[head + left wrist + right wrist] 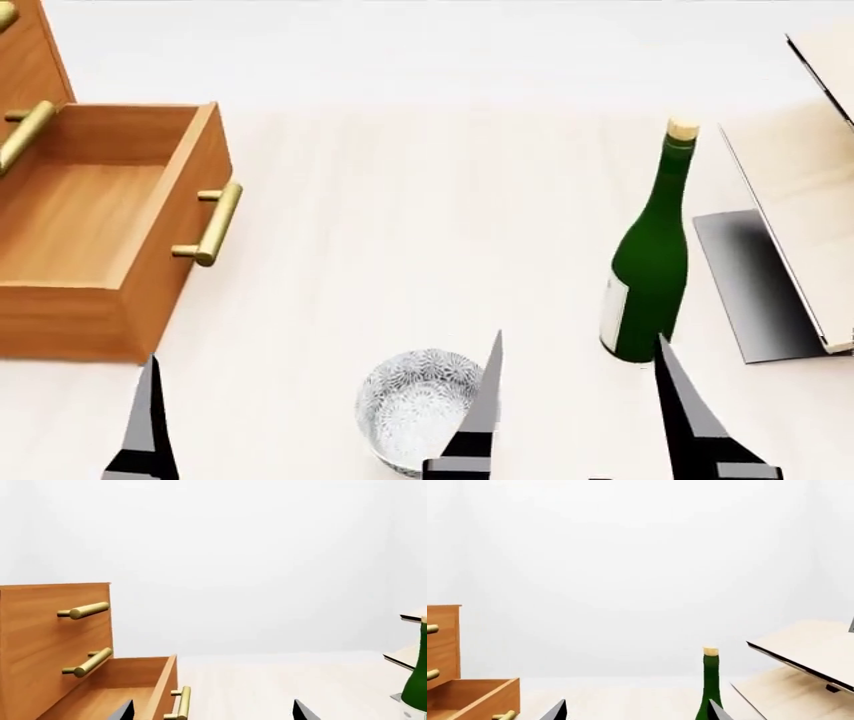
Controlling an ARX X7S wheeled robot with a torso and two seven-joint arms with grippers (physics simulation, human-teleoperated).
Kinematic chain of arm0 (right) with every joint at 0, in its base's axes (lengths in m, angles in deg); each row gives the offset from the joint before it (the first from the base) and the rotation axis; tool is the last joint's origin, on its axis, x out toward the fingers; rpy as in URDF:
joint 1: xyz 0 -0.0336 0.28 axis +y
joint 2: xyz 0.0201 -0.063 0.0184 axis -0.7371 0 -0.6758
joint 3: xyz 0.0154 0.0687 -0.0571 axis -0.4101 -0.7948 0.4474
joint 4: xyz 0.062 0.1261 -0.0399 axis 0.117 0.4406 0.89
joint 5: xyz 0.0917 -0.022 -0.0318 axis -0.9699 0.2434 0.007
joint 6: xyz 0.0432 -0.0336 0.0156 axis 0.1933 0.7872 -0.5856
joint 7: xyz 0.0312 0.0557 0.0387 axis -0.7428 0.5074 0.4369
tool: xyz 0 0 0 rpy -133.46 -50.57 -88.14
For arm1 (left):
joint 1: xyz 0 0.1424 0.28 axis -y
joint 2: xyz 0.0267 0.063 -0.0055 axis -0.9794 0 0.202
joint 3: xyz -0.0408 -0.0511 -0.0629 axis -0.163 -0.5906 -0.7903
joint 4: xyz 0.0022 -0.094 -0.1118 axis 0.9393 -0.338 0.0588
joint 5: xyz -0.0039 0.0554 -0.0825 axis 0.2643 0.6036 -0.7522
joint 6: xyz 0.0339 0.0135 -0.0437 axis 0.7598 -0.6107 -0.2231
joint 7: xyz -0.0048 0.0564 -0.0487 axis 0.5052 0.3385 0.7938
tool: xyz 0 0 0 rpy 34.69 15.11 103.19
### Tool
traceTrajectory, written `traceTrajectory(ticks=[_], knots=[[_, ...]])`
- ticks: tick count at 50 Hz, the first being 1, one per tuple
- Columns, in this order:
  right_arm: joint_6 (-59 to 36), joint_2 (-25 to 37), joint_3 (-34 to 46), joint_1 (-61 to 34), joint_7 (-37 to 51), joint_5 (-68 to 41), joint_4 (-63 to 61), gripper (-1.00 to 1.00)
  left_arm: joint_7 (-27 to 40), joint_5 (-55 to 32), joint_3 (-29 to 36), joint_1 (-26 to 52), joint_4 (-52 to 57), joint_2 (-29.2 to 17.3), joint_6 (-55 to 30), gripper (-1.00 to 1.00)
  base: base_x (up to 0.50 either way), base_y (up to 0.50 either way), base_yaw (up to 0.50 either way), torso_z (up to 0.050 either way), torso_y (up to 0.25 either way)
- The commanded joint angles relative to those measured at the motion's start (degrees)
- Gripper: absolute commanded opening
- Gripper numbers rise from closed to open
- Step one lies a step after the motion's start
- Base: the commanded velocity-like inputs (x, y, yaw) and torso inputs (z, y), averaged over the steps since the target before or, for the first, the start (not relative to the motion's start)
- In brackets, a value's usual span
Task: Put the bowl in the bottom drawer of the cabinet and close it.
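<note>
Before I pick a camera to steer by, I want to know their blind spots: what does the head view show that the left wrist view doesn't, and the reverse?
Only the head view shows the bowl on the table, beside the right gripper, and the whole green bottle with its cork.

Only the left wrist view shows the cabinet front with its two upper handles in full.

Both show the bottom drawer, pulled open and with nothing in it, its brass handle, the pale wood rack, and the open left gripper tips.
</note>
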Motion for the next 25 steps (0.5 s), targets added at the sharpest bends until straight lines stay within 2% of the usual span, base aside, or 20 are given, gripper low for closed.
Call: traceTrajectory(ticks=[1, 13, 20, 25], knots=[[0.7, -0.5, -1.0, -0.6, -1.7, 0.0, 1.2, 1.0, -1.3, -0.9, -1.2, -0.3, 1.5, 0.9, 1.0, 1.0, 0.5, 0.0, 0.0, 0.0, 0.0], [1.8, -0.2, -1.2, -0.5, -1.0, -0.9, 1.7, 1.0, -0.6, -1.3, -0.7, -0.1, 1.6, 0.4, 0.7, 1.0, 0.5, 0.0, 0.0, 0.0, 0.001], [1.2, 1.0, 0.6, -0.6, -0.3, 1.4, 1.6, 1.0, -0.2, -1.6, -0.5, -0.1, 1.7, 0.1, 0.8, 1.0, 0.0, 0.0, 0.0, 0.0, 0.0], [0.8, 1.6, 1.6, -0.7, -0.3, 2.0, 1.4, 1.0, 0.0, -1.7, -0.3, -0.2, 1.6, -0.2, 1.0, 1.0, 0.0, 0.46, 0.0, 0.0, 0.0]])
